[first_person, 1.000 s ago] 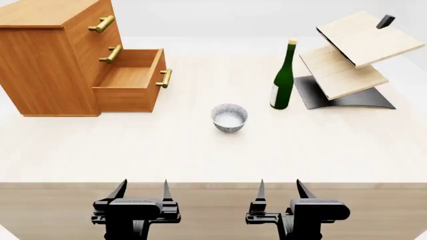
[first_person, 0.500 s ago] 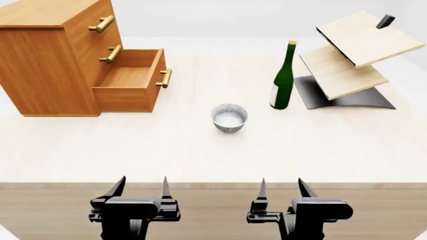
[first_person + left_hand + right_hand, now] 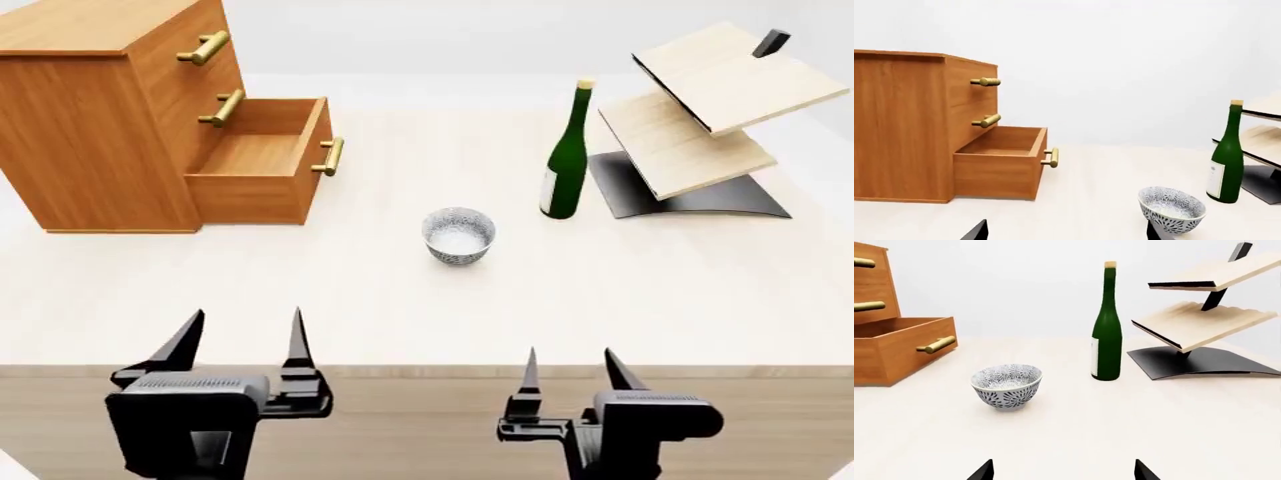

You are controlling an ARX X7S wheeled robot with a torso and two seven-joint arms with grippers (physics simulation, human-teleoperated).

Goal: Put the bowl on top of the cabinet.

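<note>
Hovering at the near edge of the table (image 3: 400, 300), both claws hold nothing. The left claw (image 3: 240, 342) stands with its two pointed fingers spread wide, raised over the table's front strip. The right claw (image 3: 571, 368) sits lower, just at the table's front lip, its fingers likewise spread wide apart.

Farther in, near the middle of the pale table, the bowl (image 3: 459, 236) stands upright on its narrow foot, alone, touching nothing, well apart from both claws. Its blue leafy pattern shows clearly in the right wrist view (image 3: 1007, 386).

Beyond the bowl and toward the right stands a green bottle (image 3: 567, 155), upright, with a pale label and a tan cap. Just beside it on the right is a pale two-tier rack (image 3: 701, 115) tilted on a curved black base.

At the far left sits the cabinet (image 3: 100, 110), orange-brown, with brass handles. Its bottom drawer (image 3: 260, 165) is pulled out, and the two above it are shut. The cabinet's flat top carries nothing visible; the bowl is well apart from it.
</note>
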